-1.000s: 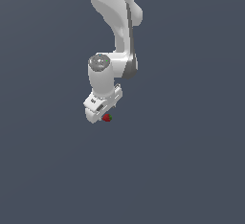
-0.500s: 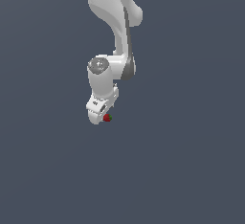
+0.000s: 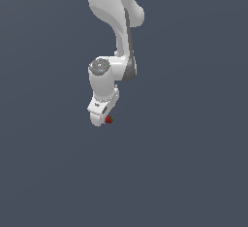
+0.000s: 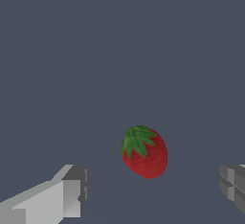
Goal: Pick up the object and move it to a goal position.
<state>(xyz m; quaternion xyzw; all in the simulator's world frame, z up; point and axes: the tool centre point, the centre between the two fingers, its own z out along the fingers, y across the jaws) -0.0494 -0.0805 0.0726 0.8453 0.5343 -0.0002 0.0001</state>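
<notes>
1. The plain dark grey-blue surface (image 3: 193, 172) is filling the whole background in both views; no edges or markings are showing on it.
2. The white jointed robot arm (image 3: 116, 12) is coming in from the top of the exterior view and bending down through a round grey-capped joint (image 3: 99, 67) toward the middle of the picture.
3. The white gripper (image 3: 99, 119) is hanging at the low end of the arm, pointing down at the surface.
4. In the wrist view the jaws are standing wide apart, released, gripping nothing: one light grey finger (image 4: 72, 194) is sitting on one side of the picture and a second grey finger (image 4: 233, 184) is showing at the opposite edge.
5. The small red strawberry with a green leafy cap (image 4: 144, 151) is lying on the surface between the two fingers, touching neither of them, nearer the finger on the picture's left.
6. In the exterior view the strawberry (image 3: 109, 119) is showing as a tiny red spot just beside the gripper tip, on the exterior view's right of it.
</notes>
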